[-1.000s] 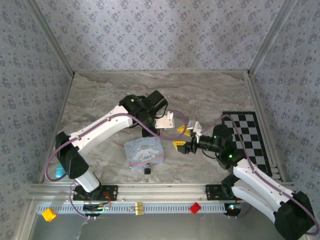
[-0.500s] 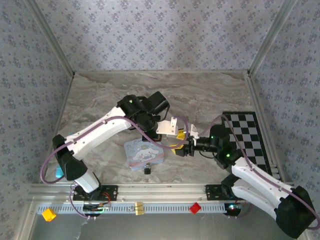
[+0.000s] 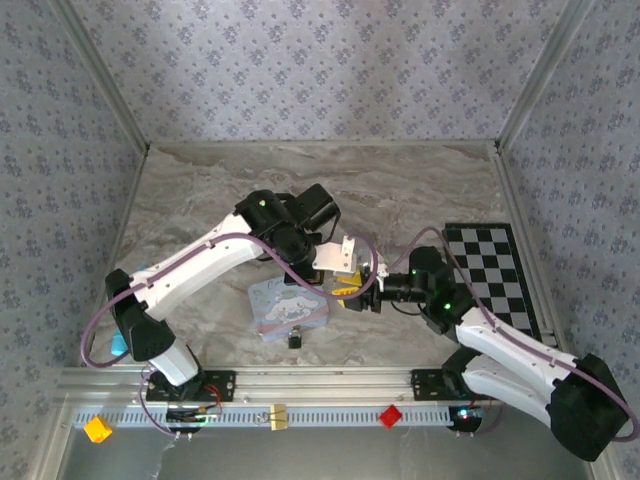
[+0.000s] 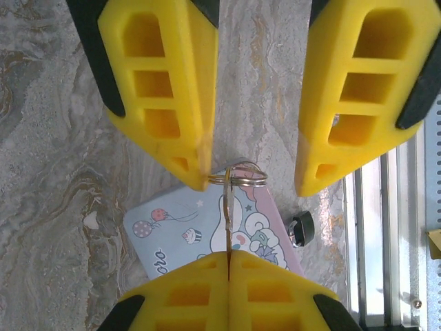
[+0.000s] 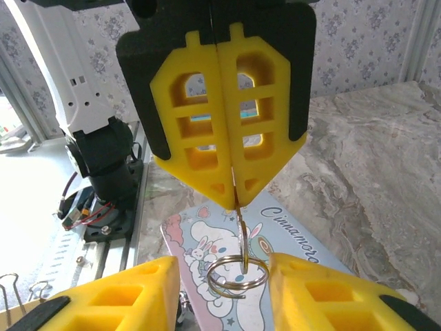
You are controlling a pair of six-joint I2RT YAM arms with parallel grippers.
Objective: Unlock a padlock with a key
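Note:
My left gripper is shut on a brass key, pinching it by the blade above the tin. The key's ring hangs at its far end. It sits between the two yellow fingers of my right gripper, which is open around the ring. One fingertip just touches the ring. In the top view the two grippers meet tip to tip. The padlock, small and dark, lies on the table by the tin's near edge, also visible in the left wrist view.
A light-blue cartoon tin lies flat under both grippers. A black-and-white checkered mat covers the table's right side. The aluminium rail runs along the near edge, and patterned walls close in the other sides.
My right gripper has moved left to the left gripper, and its fingers have narrowed around the key ring. The left gripper shifted slightly right and down, still holding the key.

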